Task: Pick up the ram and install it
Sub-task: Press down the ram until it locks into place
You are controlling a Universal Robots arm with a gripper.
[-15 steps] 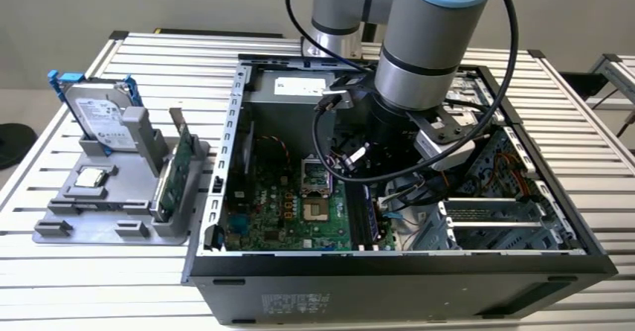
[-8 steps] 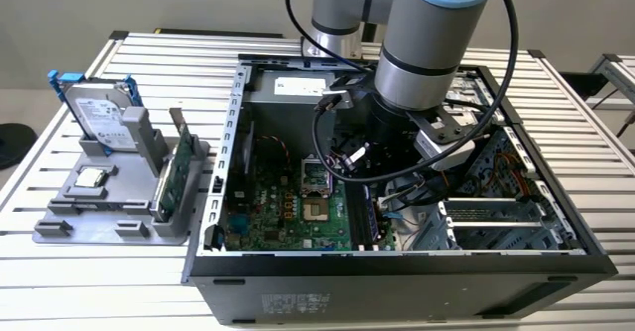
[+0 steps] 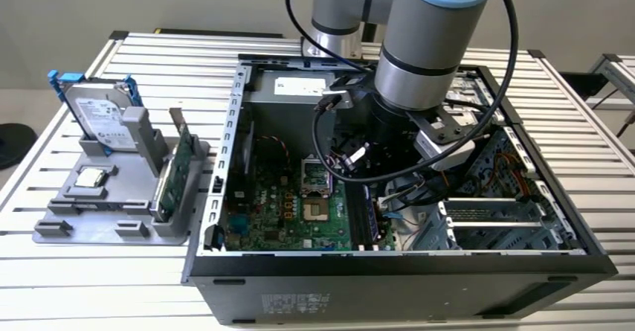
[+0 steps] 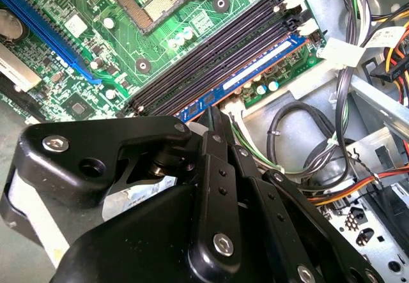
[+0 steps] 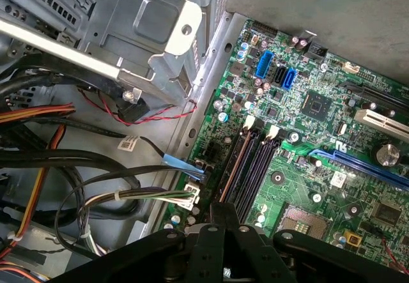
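A robot arm (image 3: 427,41) reaches straight down, its black gripper (image 4: 214,126) lowered with fingers drawn close together, pointing downward.

The black metal fingers (image 4: 214,126) have their tips hidden behind their own linkage in both wrist views, so the gap between them cannot be judged. The long blue-labelled ram stick (image 4: 246,76) lies in the slot just beyond them, its near end covered by the linkage. In the exterior view the fingers are hard to make out among the dark gripper body and cables.
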